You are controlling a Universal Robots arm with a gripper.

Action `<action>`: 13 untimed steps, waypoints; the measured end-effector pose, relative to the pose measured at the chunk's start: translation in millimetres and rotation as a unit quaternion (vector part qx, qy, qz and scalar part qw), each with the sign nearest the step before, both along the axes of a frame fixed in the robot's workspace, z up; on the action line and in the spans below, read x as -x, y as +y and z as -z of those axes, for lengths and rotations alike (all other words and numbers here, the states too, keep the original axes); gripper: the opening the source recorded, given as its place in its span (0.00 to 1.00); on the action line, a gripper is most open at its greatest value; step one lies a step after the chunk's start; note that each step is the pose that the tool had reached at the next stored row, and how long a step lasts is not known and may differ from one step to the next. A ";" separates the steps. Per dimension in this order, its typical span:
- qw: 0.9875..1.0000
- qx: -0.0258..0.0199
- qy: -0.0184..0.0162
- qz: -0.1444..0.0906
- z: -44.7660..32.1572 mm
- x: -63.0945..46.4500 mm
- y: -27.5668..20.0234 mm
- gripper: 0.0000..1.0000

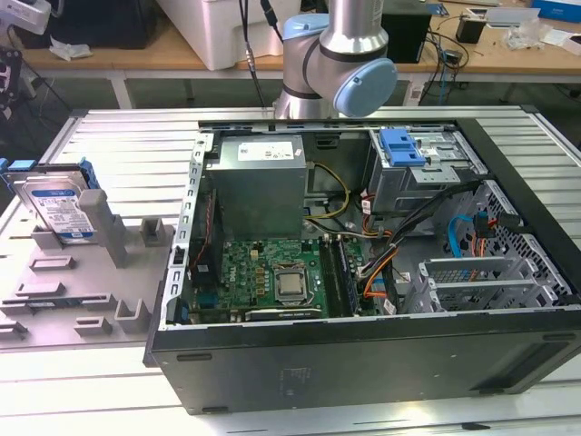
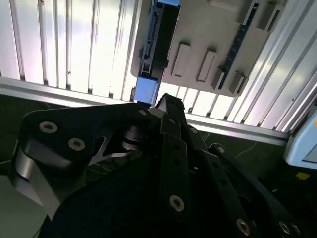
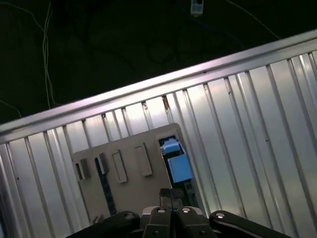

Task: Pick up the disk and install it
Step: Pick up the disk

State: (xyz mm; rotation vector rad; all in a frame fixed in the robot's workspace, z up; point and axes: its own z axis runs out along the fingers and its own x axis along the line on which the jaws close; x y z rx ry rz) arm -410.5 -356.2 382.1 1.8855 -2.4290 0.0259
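The disk, silver with a white-and-blue label and blue rails, stands on edge in the grey fixture tray at the exterior view's left. From above, in the first wrist view, the disk shows as a blue strip at one end of the tray. In the second wrist view the disk is a dark edge with blue ends, set in the tray. My gripper hangs well above the tray with its black fingers together and nothing between them; the gripper appears near the disk's blue end.
An open computer case lies on the slatted metal table, with a motherboard, a power supply and a drive cage topped by a blue bracket. The arm's base stands behind the case. Dark floor lies past the table edge.
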 end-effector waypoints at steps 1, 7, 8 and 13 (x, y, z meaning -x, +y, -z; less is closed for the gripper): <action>1.000 0.000 0.000 -0.011 0.1 0.0 0.0 0.11; 0.997 0.000 0.000 -0.077 0.6 0.0 0.0 0.11; 0.996 0.000 0.000 -0.086 0.7 0.0 0.0 0.11; 0.988 0.000 0.000 -0.157 1.3 0.0 0.0 0.11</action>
